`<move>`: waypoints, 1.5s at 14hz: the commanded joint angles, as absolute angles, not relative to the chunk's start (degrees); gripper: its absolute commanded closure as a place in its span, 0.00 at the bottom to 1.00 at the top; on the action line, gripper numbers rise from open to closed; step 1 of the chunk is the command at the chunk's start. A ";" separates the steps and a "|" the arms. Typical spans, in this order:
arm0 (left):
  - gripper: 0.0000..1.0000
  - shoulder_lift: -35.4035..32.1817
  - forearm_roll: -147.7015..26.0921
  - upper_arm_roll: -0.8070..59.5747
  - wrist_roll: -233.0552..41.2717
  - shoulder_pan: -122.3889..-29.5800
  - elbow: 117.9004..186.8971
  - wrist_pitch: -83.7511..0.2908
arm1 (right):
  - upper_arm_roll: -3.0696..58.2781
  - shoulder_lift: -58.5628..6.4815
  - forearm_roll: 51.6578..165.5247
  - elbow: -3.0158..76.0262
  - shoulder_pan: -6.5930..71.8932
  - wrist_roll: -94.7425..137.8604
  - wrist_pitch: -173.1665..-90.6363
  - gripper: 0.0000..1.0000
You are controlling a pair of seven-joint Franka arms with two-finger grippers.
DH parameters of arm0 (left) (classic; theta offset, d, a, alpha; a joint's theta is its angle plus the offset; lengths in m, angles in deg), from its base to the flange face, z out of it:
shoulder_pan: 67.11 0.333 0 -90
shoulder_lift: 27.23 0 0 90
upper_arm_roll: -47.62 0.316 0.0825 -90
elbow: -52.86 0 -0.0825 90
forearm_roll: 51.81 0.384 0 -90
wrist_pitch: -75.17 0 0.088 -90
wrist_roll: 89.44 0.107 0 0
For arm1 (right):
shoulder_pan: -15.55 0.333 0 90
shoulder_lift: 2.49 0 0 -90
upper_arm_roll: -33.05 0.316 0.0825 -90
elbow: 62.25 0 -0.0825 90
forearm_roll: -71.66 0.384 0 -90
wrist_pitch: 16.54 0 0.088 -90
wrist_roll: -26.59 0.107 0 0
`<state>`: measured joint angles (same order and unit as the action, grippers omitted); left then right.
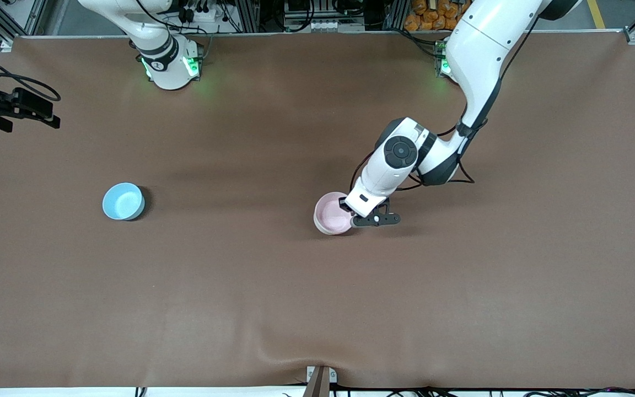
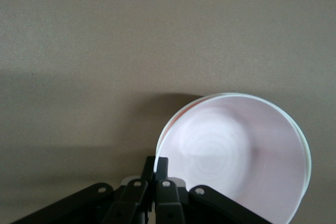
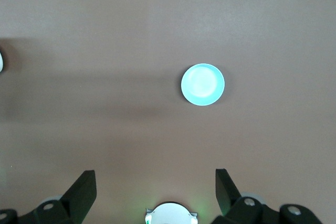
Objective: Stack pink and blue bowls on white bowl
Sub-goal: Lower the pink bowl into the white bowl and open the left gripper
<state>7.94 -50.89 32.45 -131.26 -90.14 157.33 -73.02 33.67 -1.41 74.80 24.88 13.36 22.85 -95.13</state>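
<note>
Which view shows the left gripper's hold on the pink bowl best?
The left wrist view: the left gripper is shut on the rim of the pink bowl, whose inside shows plainly. The front view shows the bowl partly covered by that arm. The right wrist view shows neither.

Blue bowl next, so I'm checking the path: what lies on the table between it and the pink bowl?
Nothing: only bare brown table covering separates the glossy sky-blue round bowl from the glossy pale pink round bowl, as the front view shows.
</note>
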 commanded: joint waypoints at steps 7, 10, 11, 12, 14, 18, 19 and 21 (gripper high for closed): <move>1.00 9.76 -49.88 33.03 -137.33 -91.63 151.30 -73.19 | 34.11 -1.79 74.47 23.97 12.48 22.28 -94.24 0.00; 1.00 10.21 -49.53 33.12 -137.61 -91.81 151.83 -73.10 | 34.11 -1.87 74.47 23.97 12.39 22.28 -93.98 0.00; 1.00 10.30 -49.53 33.12 -137.61 -91.72 152.00 -72.93 | 34.11 -1.87 74.47 23.97 12.30 22.28 -93.98 0.00; 1.00 10.30 -49.53 33.12 -137.61 -91.72 152.00 -72.75 | 34.11 -1.87 74.47 23.97 12.30 22.28 -93.98 0.00; 1.00 10.12 -49.53 33.12 -137.69 -91.54 152.09 -71.79 | 34.11 -1.87 74.47 23.97 12.30 22.28 -93.98 0.00; 1.00 8.54 -49.44 33.12 -138.74 -91.54 151.91 -66.78 | 34.11 -1.87 74.47 23.97 12.30 22.28 -93.98 0.00; 1.00 8.54 -49.44 33.12 -139.88 -91.72 152.00 -66.69 | 34.11 -1.87 74.47 23.97 12.30 22.28 -93.98 0.00; 1.00 8.71 -49.44 33.12 -140.15 -91.72 151.83 -66.69 | 34.11 -1.87 74.47 23.97 12.30 22.28 -93.98 0.00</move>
<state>9.66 -50.88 32.78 -137.98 -91.22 151.92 -67.98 33.54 -1.45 74.80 24.88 13.25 22.85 -94.70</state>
